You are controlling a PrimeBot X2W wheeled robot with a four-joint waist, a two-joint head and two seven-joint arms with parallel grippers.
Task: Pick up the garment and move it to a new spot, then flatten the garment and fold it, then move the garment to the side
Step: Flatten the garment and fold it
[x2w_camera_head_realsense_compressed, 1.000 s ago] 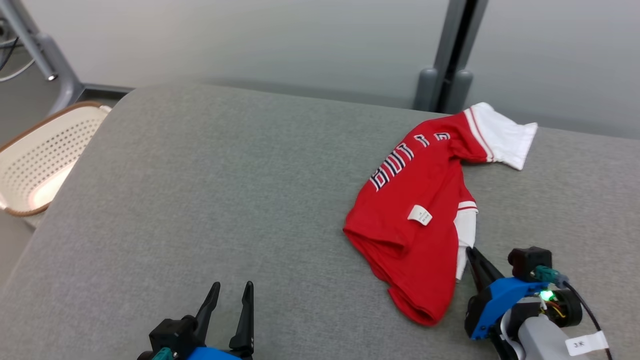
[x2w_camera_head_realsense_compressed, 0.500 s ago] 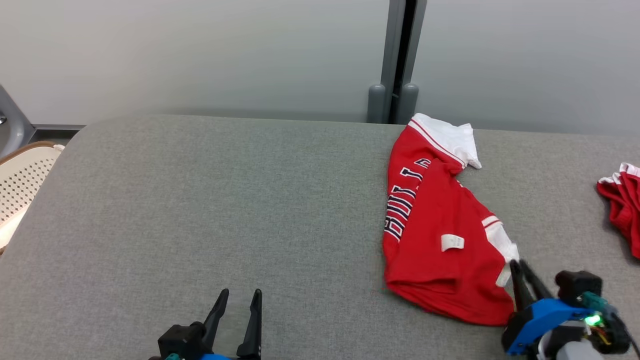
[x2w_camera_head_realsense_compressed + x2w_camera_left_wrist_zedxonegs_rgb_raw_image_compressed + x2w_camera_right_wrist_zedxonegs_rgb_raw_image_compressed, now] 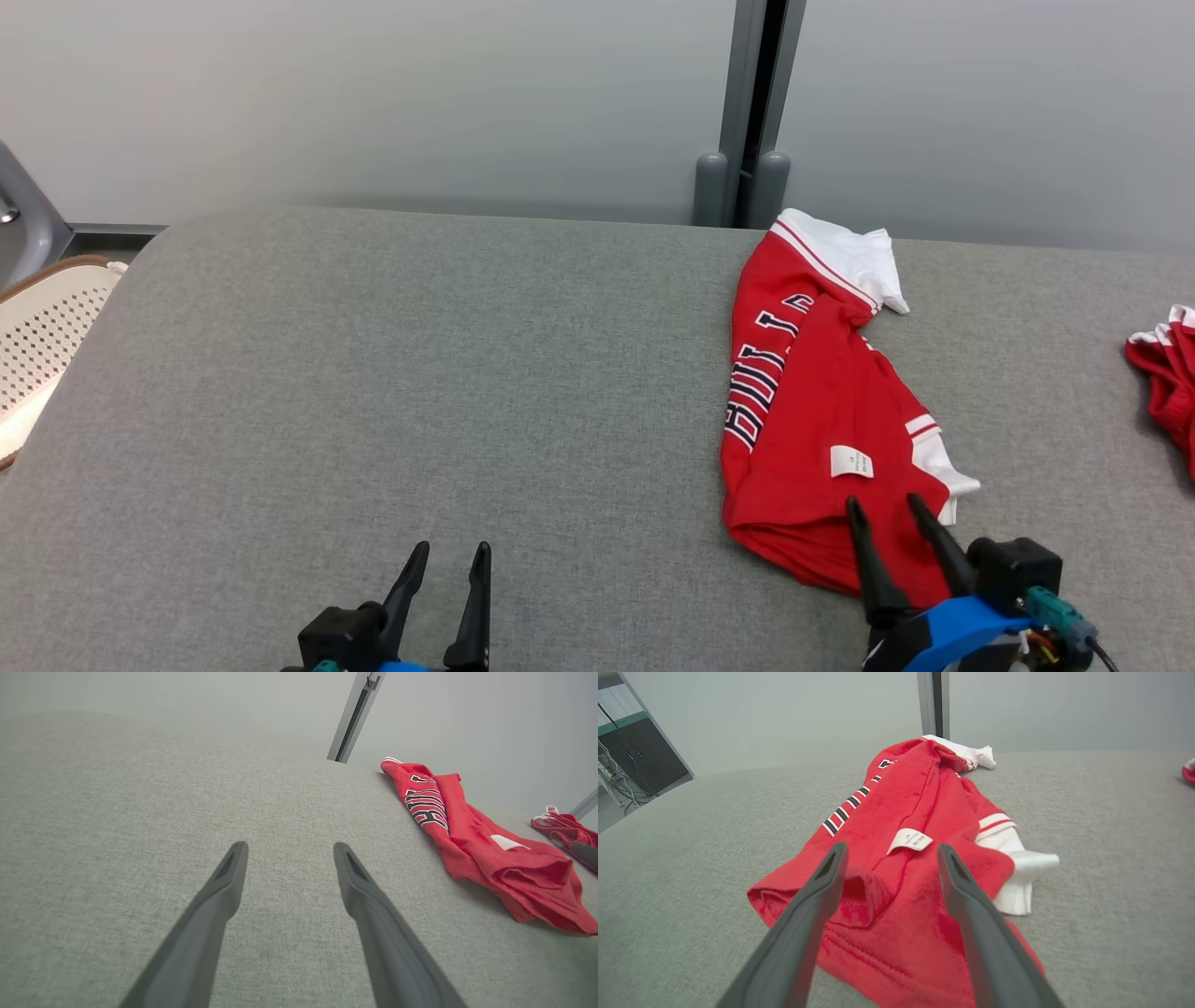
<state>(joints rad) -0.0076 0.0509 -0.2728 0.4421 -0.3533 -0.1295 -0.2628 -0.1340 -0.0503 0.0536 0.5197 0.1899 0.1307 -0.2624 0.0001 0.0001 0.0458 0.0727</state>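
Observation:
The garment (image 3: 812, 420) is a red shirt with white sleeves and dark lettering, lying crumpled lengthwise on the right half of the grey padded surface (image 3: 373, 392). It also lies at the right in the left wrist view as the garment (image 3: 472, 835) and fills the middle of the right wrist view as the garment (image 3: 915, 826). My right gripper (image 3: 882, 504) stands open over the shirt's near hem, nothing between its fingers; in its own view the right gripper (image 3: 889, 849) frames the white label. My left gripper (image 3: 453, 551) is open over bare surface at the lower left, the left gripper (image 3: 287, 847) far from the shirt.
A second red garment (image 3: 1162, 373) lies at the surface's right edge. A perforated cream basket (image 3: 37, 336) stands on the floor beyond the left edge. A grey post (image 3: 747, 112) rises behind the far edge, against a pale wall.
My right gripper has opened and let go of the white sleeve, and now sits over the red hem. The head camera swung right earlier; the shirt lies more lengthwise.

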